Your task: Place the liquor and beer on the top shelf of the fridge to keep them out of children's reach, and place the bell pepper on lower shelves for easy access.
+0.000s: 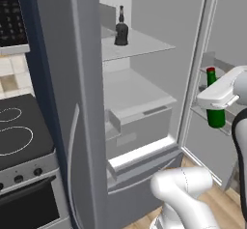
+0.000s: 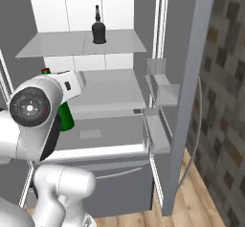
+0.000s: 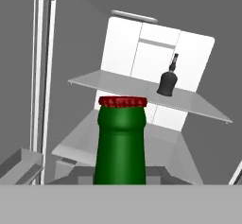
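Green glass marks the beer (image 3: 120,142), which is seen upright and close in the hand view, its red cap at the top of the neck and its body running down out of sight at the lower edge. The fingers are shut on the beer, though their tips are hidden in the frames. In the left base view the beer (image 1: 214,100) is seen partly behind the white hand, off to the right of the fridge (image 1: 144,78) opening and in front of the open door; in the right base view its green body (image 2: 65,116) shows just below and behind the hand, at the left of the opening. The liquor (image 2: 99,27) is stood upright on the top shelf (image 2: 57,44), well apart from the beer and higher than it, against the white back wall. Below that shelf the lower shelves (image 2: 110,94) are seen, with drawers beneath them. Door bins (image 2: 160,89) are set along the inside of the right door. A black stove (image 1: 19,136) is placed left of the fridge.
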Controlling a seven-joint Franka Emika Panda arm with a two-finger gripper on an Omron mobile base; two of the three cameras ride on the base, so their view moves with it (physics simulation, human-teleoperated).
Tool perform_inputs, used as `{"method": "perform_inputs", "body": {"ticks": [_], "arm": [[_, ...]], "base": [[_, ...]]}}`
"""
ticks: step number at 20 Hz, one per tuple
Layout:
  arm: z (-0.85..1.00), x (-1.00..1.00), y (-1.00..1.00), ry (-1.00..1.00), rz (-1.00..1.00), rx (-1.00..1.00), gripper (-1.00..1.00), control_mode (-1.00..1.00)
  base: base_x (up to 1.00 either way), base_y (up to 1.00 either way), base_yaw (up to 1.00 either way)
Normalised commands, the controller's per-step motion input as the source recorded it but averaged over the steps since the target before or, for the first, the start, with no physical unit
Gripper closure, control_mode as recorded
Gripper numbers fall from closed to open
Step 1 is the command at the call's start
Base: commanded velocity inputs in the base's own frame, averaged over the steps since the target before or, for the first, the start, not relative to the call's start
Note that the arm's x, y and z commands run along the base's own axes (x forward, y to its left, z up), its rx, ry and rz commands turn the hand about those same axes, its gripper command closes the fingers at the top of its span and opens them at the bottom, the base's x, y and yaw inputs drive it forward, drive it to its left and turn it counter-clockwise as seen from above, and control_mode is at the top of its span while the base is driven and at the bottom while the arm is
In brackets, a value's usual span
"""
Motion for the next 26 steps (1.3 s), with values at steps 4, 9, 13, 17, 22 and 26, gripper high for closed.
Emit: {"method": "perform_inputs", "body": {"ticks": [4,9,13,17,22,26], "arm": [[0.0,0.0,0.0,0.0,0.0,0.0,1.0,1.0],[0.0,0.0,0.0,0.0,0.0,0.0,1.0,1.0],[0.0,0.0,0.0,0.0,0.0,0.0,1.0,1.0],[0.0,0.0,0.0,0.0,0.0,0.0,1.0,1.0],[0.0,0.0,0.0,0.0,0.0,0.0,1.0,1.0],[0.0,0.0,0.0,0.0,0.0,0.0,1.0,1.0]], "base": [[0.67,0.0,0.05],[0.65,0.0,0.14],[0.63,0.0,0.22],[0.55,0.0,0.23],[0.54,0.0,0.24],[0.4,0.01,0.18]]}}
